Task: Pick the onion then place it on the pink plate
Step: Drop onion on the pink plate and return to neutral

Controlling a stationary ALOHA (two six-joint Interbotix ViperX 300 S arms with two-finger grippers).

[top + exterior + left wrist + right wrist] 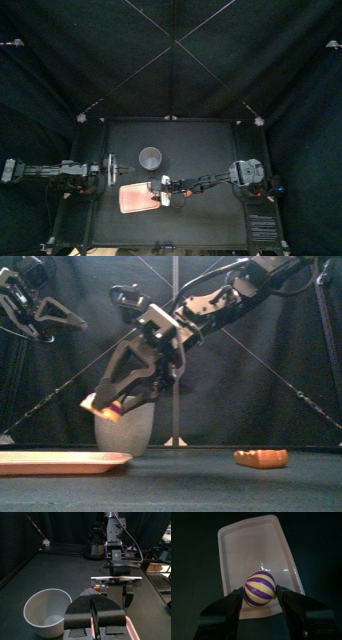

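Resting by the table's left edge, the left gripper (93, 596) is pressed together. The right gripper (262, 595) pinches the striped onion (260, 587) above the pink plate (238, 542) (near one end, I'd judge). It should shift toward the plate's middle, lower gently, then spread.

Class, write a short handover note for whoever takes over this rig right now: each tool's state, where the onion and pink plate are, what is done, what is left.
Right tool: shut on the onion, holding it in the air over the pink plate.
Left tool: shut, empty, resting off to the left.
Grey cup: upright behind the plate.
Done: onion picked up.
Left: lower it onto the plate, open the tool, withdraw.
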